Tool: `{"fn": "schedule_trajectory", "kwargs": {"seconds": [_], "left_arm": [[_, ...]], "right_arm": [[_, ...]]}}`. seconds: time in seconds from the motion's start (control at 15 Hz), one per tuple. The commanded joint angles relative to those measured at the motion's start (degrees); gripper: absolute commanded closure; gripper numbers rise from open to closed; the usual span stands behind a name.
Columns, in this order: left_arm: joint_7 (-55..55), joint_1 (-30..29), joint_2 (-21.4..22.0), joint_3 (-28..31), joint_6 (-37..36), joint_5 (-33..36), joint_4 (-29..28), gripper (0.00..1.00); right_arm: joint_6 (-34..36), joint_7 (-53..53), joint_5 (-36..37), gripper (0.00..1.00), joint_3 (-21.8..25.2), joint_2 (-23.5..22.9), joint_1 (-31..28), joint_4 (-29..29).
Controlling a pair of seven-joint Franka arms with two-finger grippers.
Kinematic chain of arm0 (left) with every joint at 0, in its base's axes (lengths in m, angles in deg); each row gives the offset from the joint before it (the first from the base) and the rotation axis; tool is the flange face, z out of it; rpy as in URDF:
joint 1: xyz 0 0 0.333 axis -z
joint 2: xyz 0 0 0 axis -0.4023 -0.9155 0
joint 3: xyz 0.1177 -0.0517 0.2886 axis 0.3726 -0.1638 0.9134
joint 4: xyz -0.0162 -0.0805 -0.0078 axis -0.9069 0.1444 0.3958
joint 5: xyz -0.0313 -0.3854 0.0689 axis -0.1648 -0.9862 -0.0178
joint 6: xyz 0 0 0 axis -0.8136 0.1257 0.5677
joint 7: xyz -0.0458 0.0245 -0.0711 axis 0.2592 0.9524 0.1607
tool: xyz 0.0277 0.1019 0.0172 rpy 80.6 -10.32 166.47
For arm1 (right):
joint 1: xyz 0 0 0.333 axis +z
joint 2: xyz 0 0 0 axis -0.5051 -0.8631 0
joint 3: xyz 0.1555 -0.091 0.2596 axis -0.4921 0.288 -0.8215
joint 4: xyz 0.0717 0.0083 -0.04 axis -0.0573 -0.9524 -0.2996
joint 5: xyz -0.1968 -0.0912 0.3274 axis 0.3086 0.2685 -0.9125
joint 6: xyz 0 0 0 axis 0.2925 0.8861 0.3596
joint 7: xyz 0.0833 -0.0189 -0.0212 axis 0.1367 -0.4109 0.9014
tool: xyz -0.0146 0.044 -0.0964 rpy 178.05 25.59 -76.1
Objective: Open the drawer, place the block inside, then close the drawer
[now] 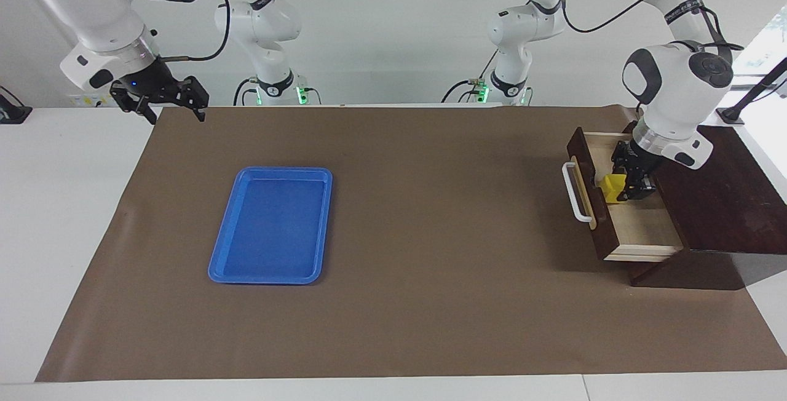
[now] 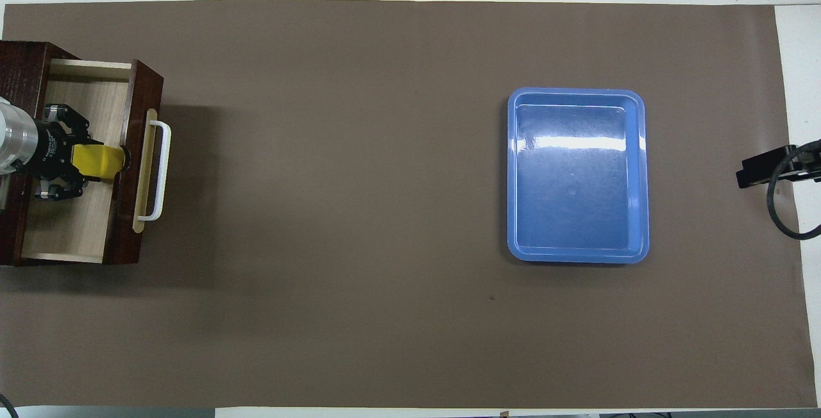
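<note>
Your left gripper (image 1: 622, 187) is lowered into the pulled-out dark brown wooden drawer (image 1: 639, 229), whose white bar handle (image 1: 575, 192) sits on a tan strip facing the middle of the table. Its fingers are clamped on the small bright yellow cube block (image 1: 613, 187), which sits inside the drawer's pale light-wood interior, close against the inner face of the drawer front. From overhead, the same block (image 2: 97, 161) shows between the fingers of the left gripper (image 2: 96, 161), with the drawer (image 2: 70, 213) open at the left arm's end of the table. Whether the block rests on the drawer floor cannot be told.

Your right gripper (image 1: 175, 106) waits raised above the table edge at the right arm's end, its fingers spread and holding nothing. A flat blue plastic tray (image 1: 215, 266) lies on the brown table cover (image 1: 430, 235), well apart from the drawer, toward the right arm's end.
</note>
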Motion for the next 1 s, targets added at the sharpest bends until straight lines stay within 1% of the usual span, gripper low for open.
{"fn": "schedule_trajectory", "kwargs": {"seconds": [0.0,0.33,0.6,0.94], "left_arm": [[-0.73,-1.35,1.97,-0.42,1.48,0.68,-2.36,1.0],[-0.55,-1.45,2.14,-0.42,1.92,0.68,-3.15,1.0],[-0.03,-1.45,2.5,-0.42,3.14,0.76,-4.2,1.0],[0.76,-1.01,2.58,-0.59,2.27,0.76,-4.29,1.0]], "right_arm": [[-0.94,-0.45,-0.06,0.0,-0.9,1.4,-1.29,-1.58],[-3.31,-0.54,0.03,0.0,-0.9,0.43,-1.38,-2.19],[-2.7,-0.45,0.38,0.0,-0.99,0.25,-1.38,-1.67],[-1.12,-0.19,0.3,0.0,-0.99,-0.18,-1.38,-0.09]]}}
